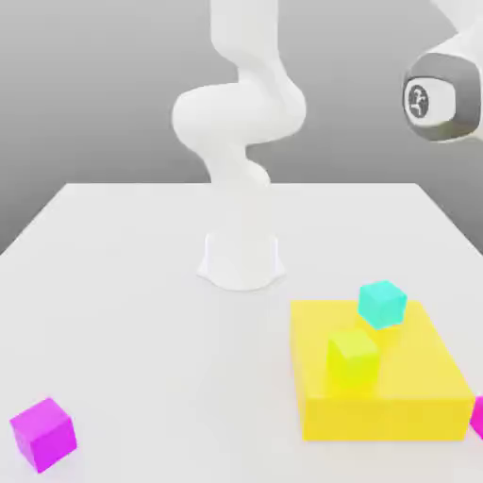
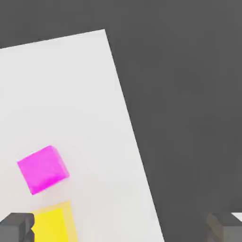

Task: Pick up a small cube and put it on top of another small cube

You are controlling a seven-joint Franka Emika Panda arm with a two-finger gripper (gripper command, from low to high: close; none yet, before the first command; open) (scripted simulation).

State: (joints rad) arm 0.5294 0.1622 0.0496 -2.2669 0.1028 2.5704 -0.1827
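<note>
a: state of two-finger gripper (image 2: 120, 229)?
b: spread wide, nothing held; dark fingers (image 2: 16, 227) well apart, over the white tabletop (image 2: 61, 94).
a: location of small plain magenta cube (image 2: 43, 169)?
b: flat on the tabletop, just beside a corner of the flat yellow block (image 2: 54, 223), near the table edge; cut off at the exterior view's right border (image 1: 478, 416).
a: other items?
b: cyan cube (image 1: 381, 304) at the block's far edge, yellow-green cube (image 1: 353, 358) on top; larger magenta cube (image 1: 42, 433) well apart, at the exterior view's left.
</note>
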